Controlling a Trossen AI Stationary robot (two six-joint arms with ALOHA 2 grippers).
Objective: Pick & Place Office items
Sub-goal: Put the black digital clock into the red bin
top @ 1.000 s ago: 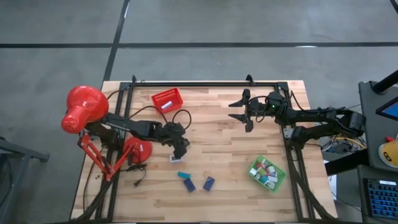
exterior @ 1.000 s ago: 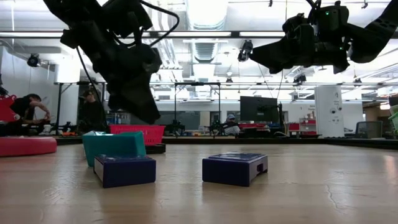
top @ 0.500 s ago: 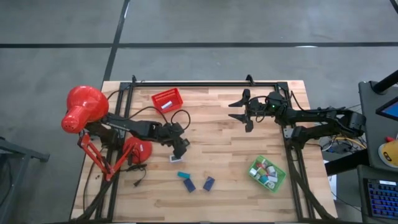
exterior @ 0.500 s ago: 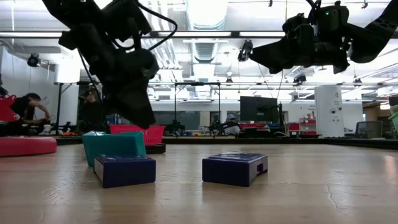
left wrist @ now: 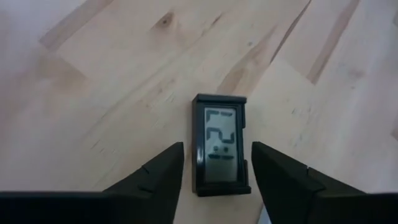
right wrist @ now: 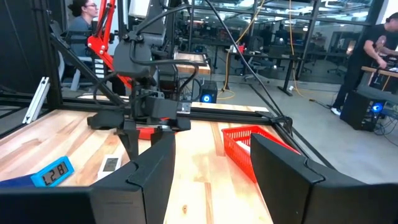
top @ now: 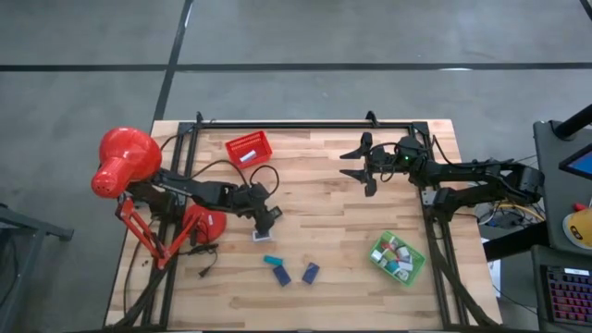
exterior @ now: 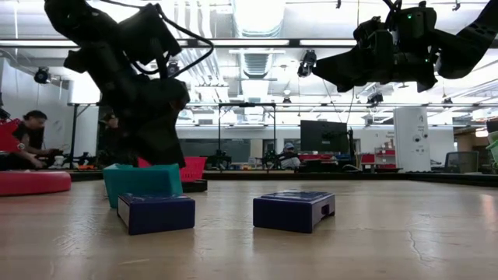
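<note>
The left gripper (left wrist: 214, 163) is hanging over a small black-framed clock (left wrist: 221, 144) lying flat on the desk (left wrist: 112, 74), low in the middle of the left wrist picture, its jaws standing open with one finger on each long side, not touching. In the high picture this item (top: 262, 236) is sitting left of centre. It looks light, rigid and smooth-faced, likely slippery, so pinching across the narrow plastic frame seems safest. The right gripper (top: 363, 165) is waiting in the upper right with jaws parted and empty.
</note>
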